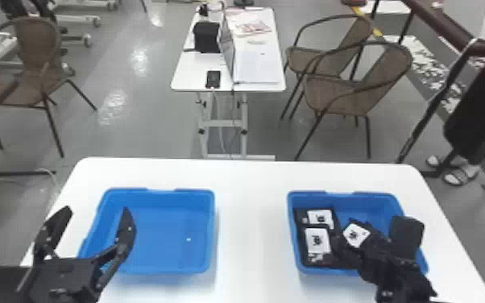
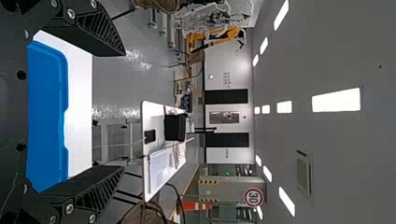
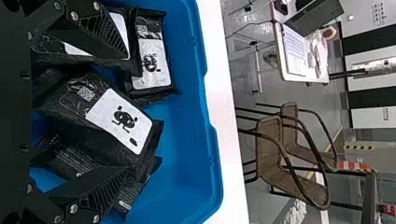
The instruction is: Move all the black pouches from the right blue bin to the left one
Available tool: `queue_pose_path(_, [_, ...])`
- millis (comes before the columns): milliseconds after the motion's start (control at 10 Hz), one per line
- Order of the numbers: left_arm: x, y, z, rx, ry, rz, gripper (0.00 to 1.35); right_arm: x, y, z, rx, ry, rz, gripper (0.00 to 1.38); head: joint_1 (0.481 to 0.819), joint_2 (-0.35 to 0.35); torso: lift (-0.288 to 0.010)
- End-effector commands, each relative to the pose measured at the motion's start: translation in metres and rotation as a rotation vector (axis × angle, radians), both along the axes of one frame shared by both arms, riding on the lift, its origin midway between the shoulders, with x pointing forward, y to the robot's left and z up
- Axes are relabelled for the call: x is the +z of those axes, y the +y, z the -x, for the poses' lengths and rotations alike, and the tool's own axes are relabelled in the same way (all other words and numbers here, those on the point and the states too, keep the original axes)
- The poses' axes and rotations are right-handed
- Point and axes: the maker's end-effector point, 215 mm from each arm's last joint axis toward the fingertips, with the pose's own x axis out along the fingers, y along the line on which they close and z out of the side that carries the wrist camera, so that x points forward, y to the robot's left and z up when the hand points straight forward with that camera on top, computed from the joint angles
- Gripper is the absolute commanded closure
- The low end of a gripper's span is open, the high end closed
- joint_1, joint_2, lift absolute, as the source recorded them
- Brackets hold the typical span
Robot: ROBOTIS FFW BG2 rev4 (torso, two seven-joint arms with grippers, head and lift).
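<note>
With twelve at the far edge of the head view, the right gripper (image 1: 374, 237) is at four o'clock, down in the right bin, a blue rectangular open plastic tub (image 1: 378, 198); its two flat black fingers are spread, one to each side of a glossy black pouch with a white label (image 3: 119, 119), which I can't say they touch; that pouch lies askew about the middle of the bin, partly over a darker black pouch with small pale print (image 3: 77, 161). Two more black pouches with white labels lie along the bin's left side, one at ten o'clock (image 1: 320, 218), the other at eight (image 1: 317, 241), their ends overlapping.

The left gripper (image 1: 97, 210) is at eight o'clock, above the near left corner of the left bin, a matching blue plastic tub (image 1: 211, 225); its fingers are parted wide; a tiny white speck (image 1: 188, 239) is on that bin's floor, at four o'clock from its middle.

Both bins stand apart on a white round-cornered table (image 1: 249, 225); beyond, at twelve, is a narrow white table (image 1: 191, 76); brown woven armchairs (image 1: 338, 94) stand at one.
</note>
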Motion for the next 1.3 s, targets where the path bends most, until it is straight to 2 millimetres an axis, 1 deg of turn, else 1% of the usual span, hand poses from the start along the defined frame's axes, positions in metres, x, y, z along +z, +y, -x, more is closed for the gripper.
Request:
queue_pose_path(0, [0.000,0.000,0.000,0.000,-0.002,-0.001,0.16,-0.004,0.002,-0.004,0.003,0.018,0.000,0.18,0.695,-0.031,0.010])
queue_pose_path(200, [0.000,0.000,0.000,0.000,-0.002,-0.002,0.16,-0.021,0.003,-0.006,0.005,0.068,0.004,0.18,0.695,-0.028,0.010])
queue_pose_path(400, [0.001,0.000,0.001,0.000,-0.006,-0.002,0.17,-0.045,0.004,0.000,0.005,0.140,-0.005,0.17,0.695,-0.026,0.010])
queue_pose_path(500, [0.000,0.000,0.001,0.000,-0.006,-0.002,0.17,-0.049,0.005,0.000,0.015,0.148,-0.005,0.18,0.695,-0.025,0.010])
queue_pose_path(600, [0.000,0.000,0.001,0.000,-0.006,-0.002,0.17,-0.051,0.006,-0.005,0.035,0.149,-0.013,0.37,0.695,-0.025,0.010])
queue_pose_path(700, [0.000,-0.001,0.000,-0.003,-0.006,-0.004,0.17,-0.050,0.009,-0.008,0.040,0.139,-0.043,0.96,0.695,-0.022,0.010])
queue_pose_path(800, [-0.001,-0.001,0.000,0.000,-0.007,0.002,0.17,-0.044,0.010,-0.005,0.014,0.106,-0.050,1.30,0.695,-0.019,0.010])
queue_pose_path(900, [-0.001,0.000,0.001,0.006,-0.010,0.004,0.17,-0.040,0.008,-0.003,-0.006,0.089,-0.040,1.28,0.695,-0.021,0.010])
queue_pose_path(1100, [-0.002,0.000,0.002,0.007,-0.008,0.007,0.17,-0.044,0.008,0.002,-0.014,0.087,-0.051,1.28,0.695,-0.022,0.010])
queue_pose_path(1200, [-0.001,0.000,0.002,0.006,-0.011,0.006,0.17,-0.042,0.008,0.002,-0.018,0.075,-0.052,1.28,0.695,-0.021,0.010])
